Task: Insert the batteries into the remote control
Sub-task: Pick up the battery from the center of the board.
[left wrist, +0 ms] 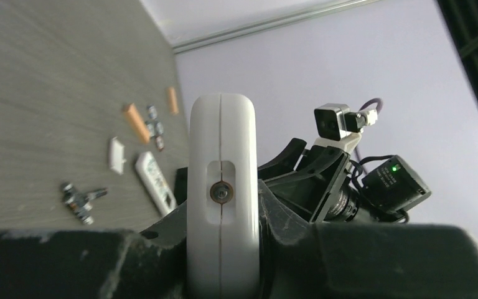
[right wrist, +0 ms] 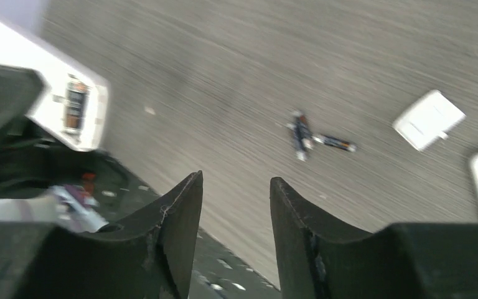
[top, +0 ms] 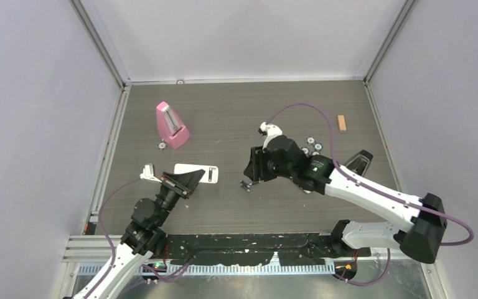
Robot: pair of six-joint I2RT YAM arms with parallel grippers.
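The remote control (top: 199, 169) is held well above the table (top: 236, 112), clamped at one end by the left gripper (top: 183, 179). In the left wrist view it sits end-on, squeezed between the two fingers. Its open battery bay (right wrist: 74, 103) is at the free end, facing up. Something dark shows inside the bay, but the picture is too blurred to tell whether that is a cell or only the contacts.

The batteries (top: 246, 185) lie in a small crossed cluster on the table just beyond the remote's free end, touching one another. The right gripper (right wrist: 236, 180) hovers near them, on the far side from the remote. Its jaws stand partly apart with nothing between them. A small white cover (right wrist: 428, 119) lies further from the remote than the batteries do.

The step in hand looks like the pick of one battery. Because the cells overlap, the right gripper would do well to come down on the one that lies freest. It should line its fingers across that cell's length and close around the middle, so the neighbours are not dragged along. The jaws need to be only a little wider than the cell. The left gripper's job is to hold the remote steady with the bay level and clear.
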